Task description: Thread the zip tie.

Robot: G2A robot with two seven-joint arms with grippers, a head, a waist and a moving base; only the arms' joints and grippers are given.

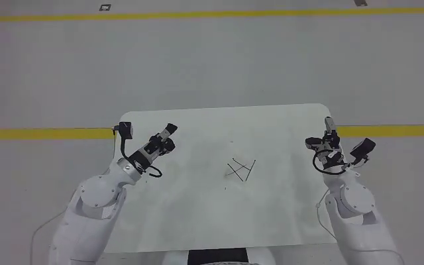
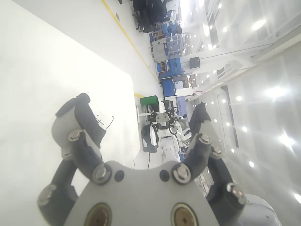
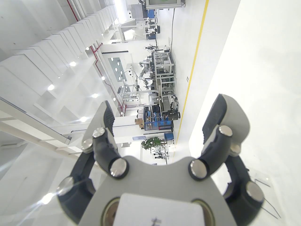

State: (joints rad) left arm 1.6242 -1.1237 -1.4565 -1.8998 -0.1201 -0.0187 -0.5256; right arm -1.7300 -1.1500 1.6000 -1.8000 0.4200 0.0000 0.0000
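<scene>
Thin black zip ties (image 1: 240,169) lie crossed over one another near the middle of the white table (image 1: 199,212). My left gripper (image 1: 170,136) hovers over the table's left part, a good way from the ties, open and holding nothing. In the left wrist view the left gripper (image 2: 141,111) has its fingers wide apart, and the zip ties (image 2: 109,124) lie beyond one finger. My right gripper (image 1: 320,132) is at the table's right edge, also open and holding nothing. In the right wrist view the right gripper (image 3: 163,114) points away from the zip ties (image 3: 264,183), which lie off to one side.
The table has rounded far corners and its far edge (image 1: 225,109) runs between the two grippers. Grey floor with yellow lines (image 1: 212,14) surrounds it. Bare tabletop lies all around the ties.
</scene>
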